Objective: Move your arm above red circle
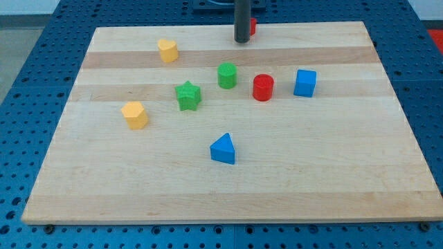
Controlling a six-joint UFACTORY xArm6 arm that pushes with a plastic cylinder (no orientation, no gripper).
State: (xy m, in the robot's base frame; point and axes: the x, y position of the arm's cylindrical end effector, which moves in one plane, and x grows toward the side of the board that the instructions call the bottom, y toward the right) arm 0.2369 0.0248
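The red circle (263, 88) is a short red cylinder standing a little right of the board's middle, toward the view's top. My tip (241, 40) is the lower end of the dark rod near the board's top edge, up and slightly left of the red circle and well apart from it. A second red block (252, 26) is partly hidden just behind the rod on its right; its shape cannot be made out.
A blue cube (305, 83) sits right of the red circle, a green cylinder (227, 75) left of it. Also a green star (187, 95), a blue triangle (223, 149), a yellow block (167, 50) and an orange-yellow block (135, 115) on the wooden board (332, 180).
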